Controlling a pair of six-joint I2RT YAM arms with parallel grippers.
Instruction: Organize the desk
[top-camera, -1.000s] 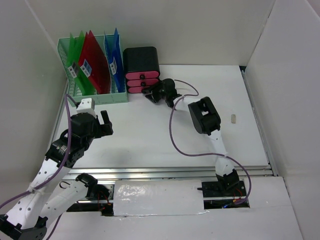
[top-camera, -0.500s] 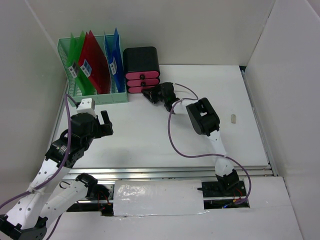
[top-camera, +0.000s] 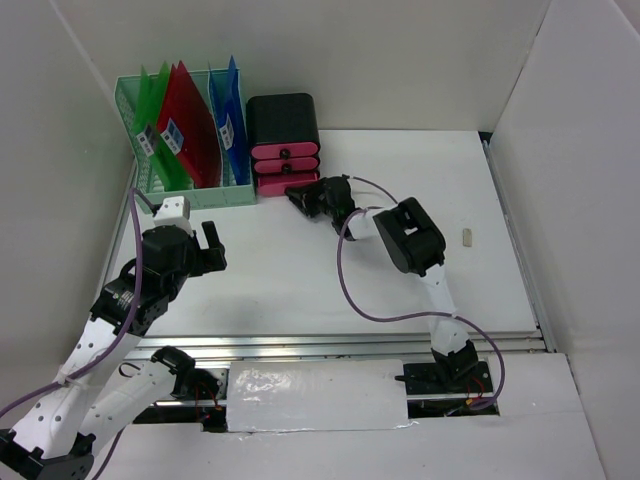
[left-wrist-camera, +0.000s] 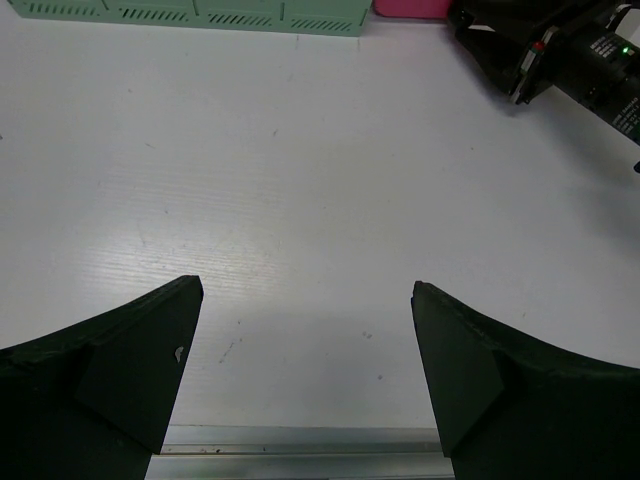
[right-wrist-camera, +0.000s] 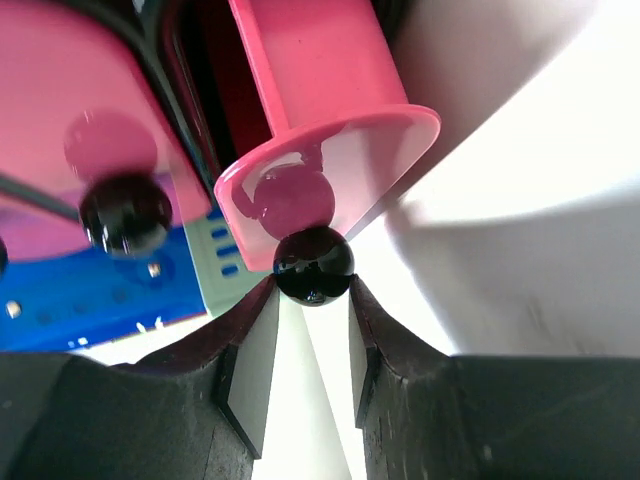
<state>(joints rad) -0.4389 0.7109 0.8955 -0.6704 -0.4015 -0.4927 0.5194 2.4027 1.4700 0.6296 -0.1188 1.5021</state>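
Desk (top-camera: 300, 280), flat and white, fills the middle of the top view, shut in by white panels on three sides, with a silver rail (top-camera: 350, 345) along its near edge. A black drawer box (top-camera: 283, 120) with pink fronts stands at the far end of the desk against the rear panel, and everything else is placed from it. Just left of the box, close beside it, stands a mint-green file rack (top-camera: 190, 190) holding green, red and blue folders. The right tool (right-wrist-camera: 311, 290) is directly in front of the box at its lowest level. In the right wrist view its two fingers (right-wrist-camera: 250, 350) stand close together, one on each side of the small black knob (right-wrist-camera: 313, 262) of the bottom drawer (right-wrist-camera: 330, 130), with their tips against the knob. That drawer's pink front stands out from the box with its pink body showing behind it. A second black knob shows on the pink front above. The left tool (left-wrist-camera: 305, 288) is well in front of the box and to its left, over bare desk. Its fingers are spread wide and it holds nothing. A small grey piece (top-camera: 467, 237) lies alone on the desk well to the right of the box and nearer the front. A purple cable (top-camera: 345, 280) loops from the right arm in front of the box.
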